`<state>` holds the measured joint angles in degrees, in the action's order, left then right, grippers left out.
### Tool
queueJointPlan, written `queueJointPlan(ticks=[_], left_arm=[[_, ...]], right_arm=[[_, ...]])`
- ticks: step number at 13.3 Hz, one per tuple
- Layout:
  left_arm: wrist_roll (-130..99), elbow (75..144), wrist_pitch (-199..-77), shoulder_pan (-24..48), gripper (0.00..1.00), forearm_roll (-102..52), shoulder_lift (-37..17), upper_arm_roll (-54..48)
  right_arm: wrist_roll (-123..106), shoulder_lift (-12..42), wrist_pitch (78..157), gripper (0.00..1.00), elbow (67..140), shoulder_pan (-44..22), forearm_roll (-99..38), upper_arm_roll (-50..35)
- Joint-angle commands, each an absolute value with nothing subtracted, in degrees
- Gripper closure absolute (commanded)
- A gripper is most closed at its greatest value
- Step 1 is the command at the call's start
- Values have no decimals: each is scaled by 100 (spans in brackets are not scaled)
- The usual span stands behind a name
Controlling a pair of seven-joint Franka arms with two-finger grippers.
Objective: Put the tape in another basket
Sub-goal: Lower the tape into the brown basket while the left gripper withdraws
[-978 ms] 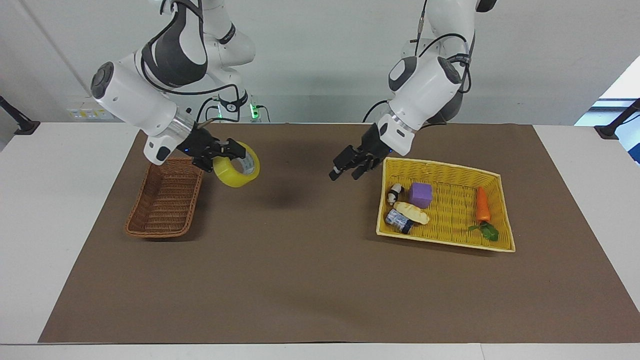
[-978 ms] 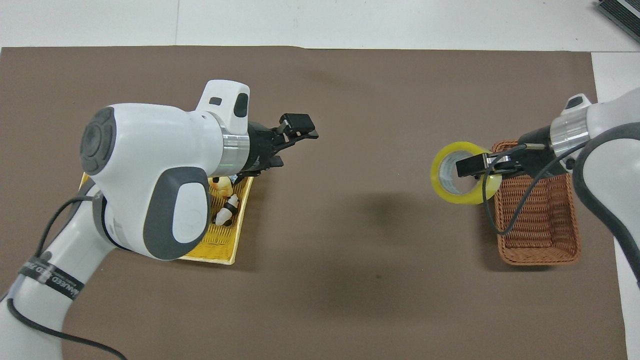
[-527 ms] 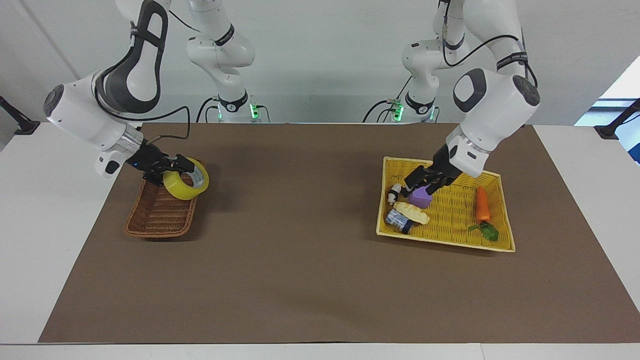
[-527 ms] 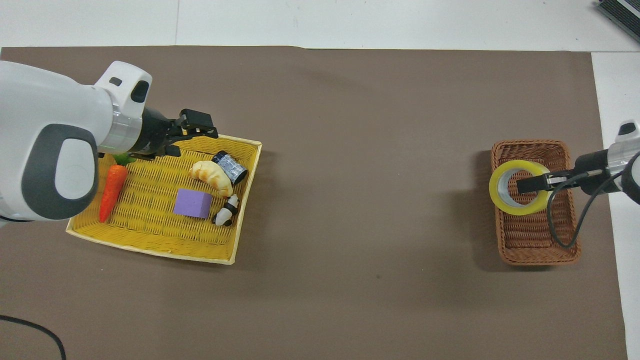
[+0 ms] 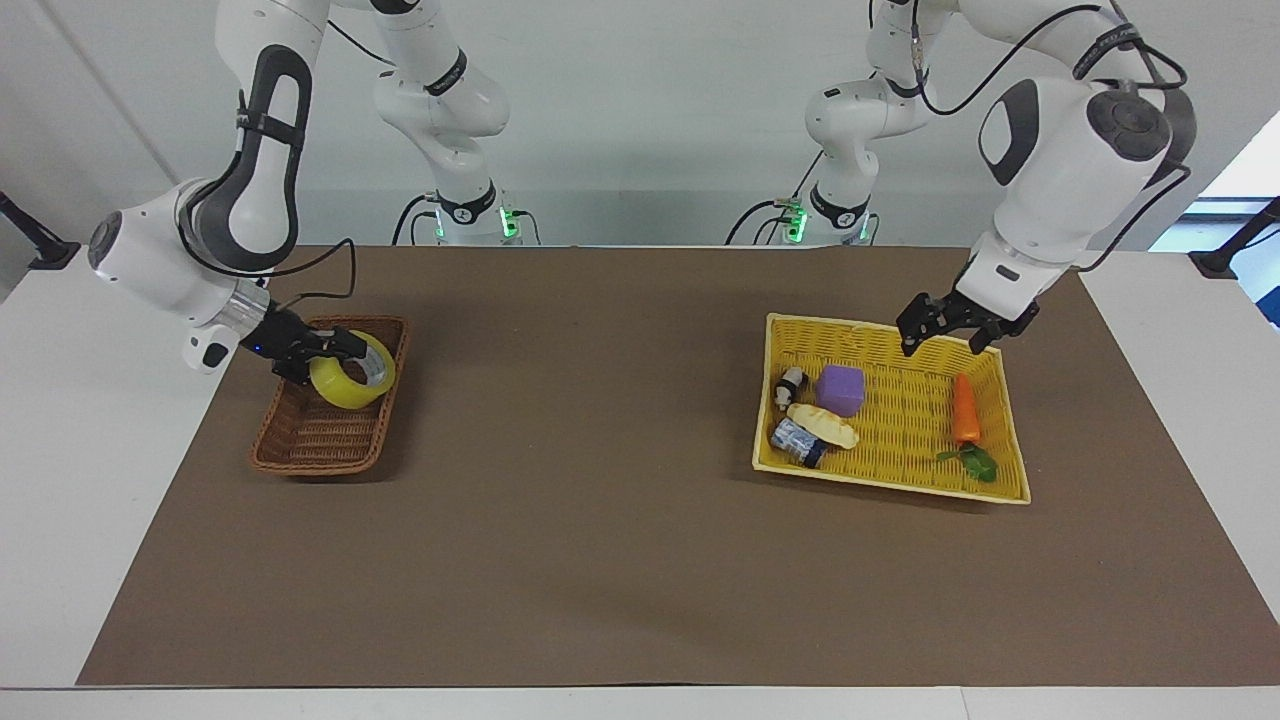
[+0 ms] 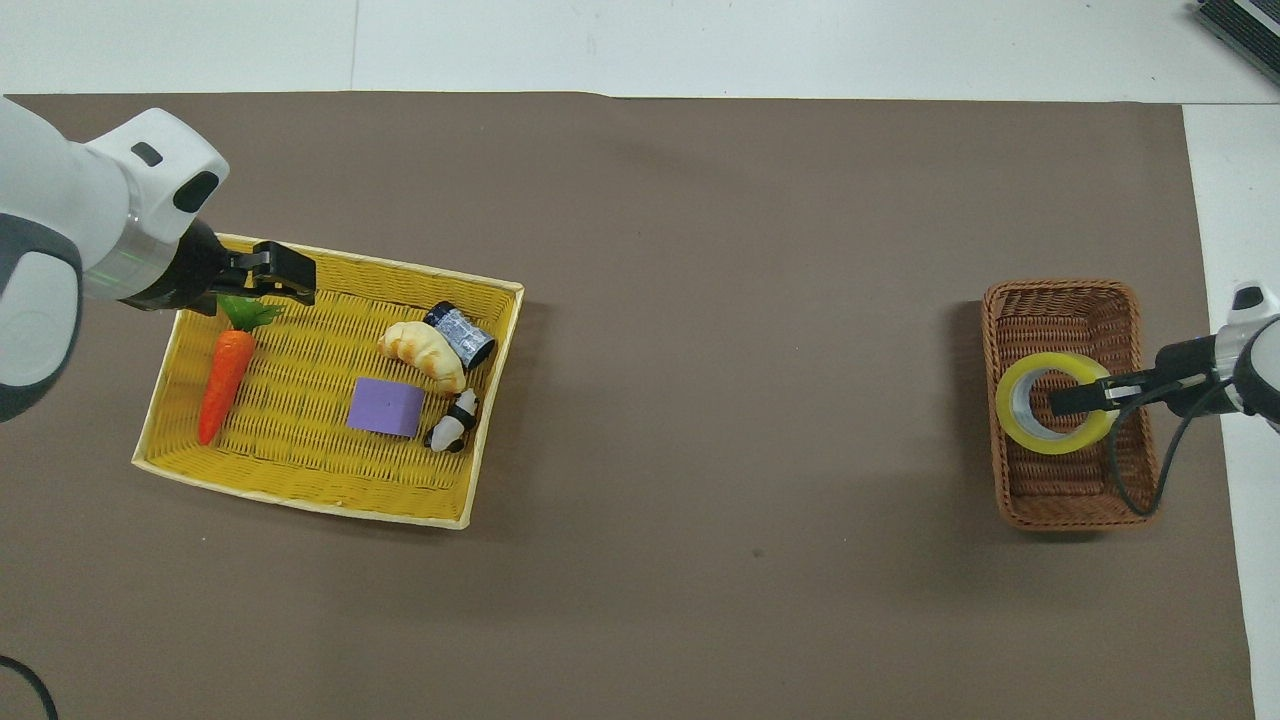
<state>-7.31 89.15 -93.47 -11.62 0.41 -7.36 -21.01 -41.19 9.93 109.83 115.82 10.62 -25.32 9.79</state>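
Though glossy, tape (image 5: 351,382) in woven basket (image 5: 300,451)

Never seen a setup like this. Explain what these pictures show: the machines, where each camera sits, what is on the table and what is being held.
Two white robot arms work at a table. One camera faces them from across it; the other looks down from above their end. The right gripper is shut on a roll of yellow tape, holding it in the small brown wicker basket. The left gripper, open and holding nothing, hangs over the yellow basket, which holds a purple cube, a carrot, a croissant, a small can and a panda figure.
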Motion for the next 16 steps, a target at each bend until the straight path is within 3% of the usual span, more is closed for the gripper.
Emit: queueJointPlan(ticks=[1, 4, 5, 6, 7, 11, 15, 16], left_arm=[[-457, 8472, -8710, -1309, 0, 158, -503, -2127], [-510, 8517, -8693, -1318, 0, 97, -431, -2048], [-510, 8517, -8727, -1318, 0, 97, -431, -2048], [-510, 8517, -8728, -1310, 0, 97, -431, -2048], [-510, 8517, -8728, -1310, 0, 97, -431, -2048], [-510, 8517, -8728, -1327, 0, 97, -431, -2048], [-501, 8534, -8710, -731, 0, 97, -422, -1697], [-492, 8534, -8701, -242, 0, 97, -413, -1218]], right_arm=[[-4551, 1089, 11188, 100, 11725, 1274, -2470, 905], [-4702, 1169, 11338, 100, 11769, 1327, -2470, 905], [-4676, 1169, 11364, 88, 11769, 1301, -2470, 905], [-4667, 1169, 11364, 33, 11769, 1301, -2470, 905], [-4658, 1178, 11356, 0, 11760, 1301, -2470, 905], [-4658, 1222, 11259, 0, 11567, 1345, -2522, 896], [-4387, 1160, 10996, 0, 10900, 1336, -2514, 914], [-4238, 1143, 10804, 0, 10672, 1336, -2470, 923]])
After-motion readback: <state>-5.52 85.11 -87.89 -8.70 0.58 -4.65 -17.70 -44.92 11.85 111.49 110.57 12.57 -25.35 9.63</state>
